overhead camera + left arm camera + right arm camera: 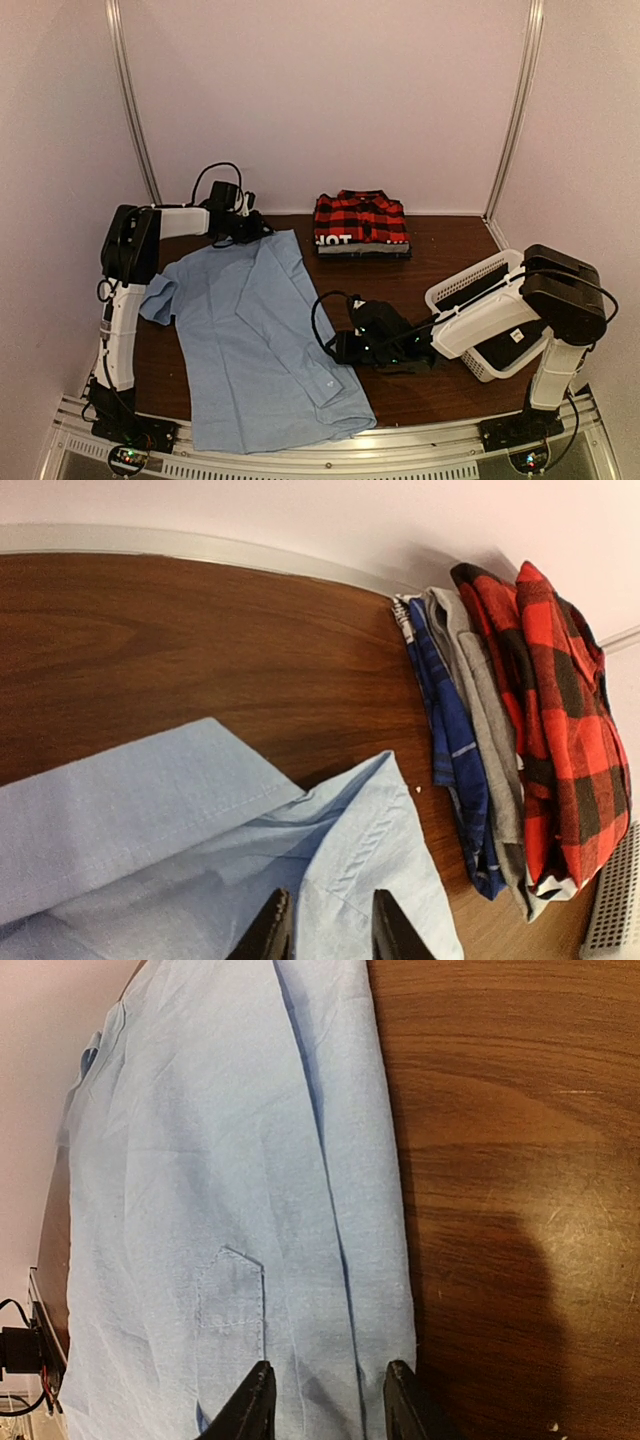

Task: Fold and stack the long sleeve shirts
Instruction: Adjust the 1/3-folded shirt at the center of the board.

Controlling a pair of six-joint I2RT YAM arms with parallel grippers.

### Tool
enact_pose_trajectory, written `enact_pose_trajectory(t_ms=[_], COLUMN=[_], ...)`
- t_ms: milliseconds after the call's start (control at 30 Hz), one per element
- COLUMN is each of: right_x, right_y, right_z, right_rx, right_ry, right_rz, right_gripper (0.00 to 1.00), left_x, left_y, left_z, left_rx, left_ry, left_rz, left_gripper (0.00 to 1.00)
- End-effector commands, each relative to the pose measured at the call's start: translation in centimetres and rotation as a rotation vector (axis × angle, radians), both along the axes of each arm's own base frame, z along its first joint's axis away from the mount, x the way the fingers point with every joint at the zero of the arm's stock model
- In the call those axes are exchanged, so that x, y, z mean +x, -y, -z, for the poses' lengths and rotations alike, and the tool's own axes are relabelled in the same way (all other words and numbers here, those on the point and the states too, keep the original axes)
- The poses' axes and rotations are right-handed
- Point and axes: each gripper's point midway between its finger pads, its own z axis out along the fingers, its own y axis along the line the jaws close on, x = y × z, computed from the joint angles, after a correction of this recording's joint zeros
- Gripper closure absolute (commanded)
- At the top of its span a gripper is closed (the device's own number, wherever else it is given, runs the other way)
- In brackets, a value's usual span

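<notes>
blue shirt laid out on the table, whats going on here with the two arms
Two robot arms are folding the light blue shirt, which lies spread out on the table. The left gripper is over its far end and the right gripper over its right edge, both with jaws apart and nothing clamped. The red-and-black plaid shirt sits folded on top of a small pile at the back. A white basket stands at the right.
</notes>
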Motion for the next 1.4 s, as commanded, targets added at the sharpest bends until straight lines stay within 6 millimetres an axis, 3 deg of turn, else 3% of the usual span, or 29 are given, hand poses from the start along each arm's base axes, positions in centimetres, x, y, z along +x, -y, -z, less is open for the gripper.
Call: enact_pose_trajectory(t_ms=[0,200,367,567,933,1033,1100,1233,1367], right_x=[-1.5,-1.6,-1.6,-1.7,-1.9,-1.9,-2.0,-2.1,-2.2], right_y=[1.7,1.6,1.5,1.3,1.2,1.3,1.4,1.4,1.4], right_z=[3.7,3.7,3.8,4.0,4.4,4.5,4.7,4.9,4.8], right_rx=[-0.103,-0.103,-0.103,-0.102,-0.110,-0.113,-0.116,-0.117,-0.118], right_ry=[-0.083,-0.085,-0.088,-0.090,-0.098,-0.100,-0.102,-0.108,-0.108], right_rz=[-0.018,-0.020,-0.024,-0.029,-0.035,-0.036,-0.035,-0.037,-0.031], right_gripper=[0.62,0.62,0.62,0.62,0.62,0.62,0.62,0.62,0.62], left_x=[1.3,1.6,0.8,-0.1,-0.1,0.0,0.1,0.4,1.4], left_y=[-0.2,-0.3,0.2,1.4,3.5,3.6,3.4,2.6,0.1], left_z=[-1.1,0.8,2.3,2.6,0.2,0.1,-0.1,-0.5,-2.0], left_rx=[0.038,0.119,0.132,0.086,-0.090,-0.119,-0.121,-0.098,-0.051], left_ry=[0.051,0.011,-0.033,-0.050,-0.022,-0.027,-0.026,-0.013,0.052], left_rz=[0.024,0.073,0.143,0.225,0.286,0.284,0.279,0.248,0.133], left_gripper=[0.67,0.67,0.64,0.65,0.83,0.93,1.00,1.00,1.00])
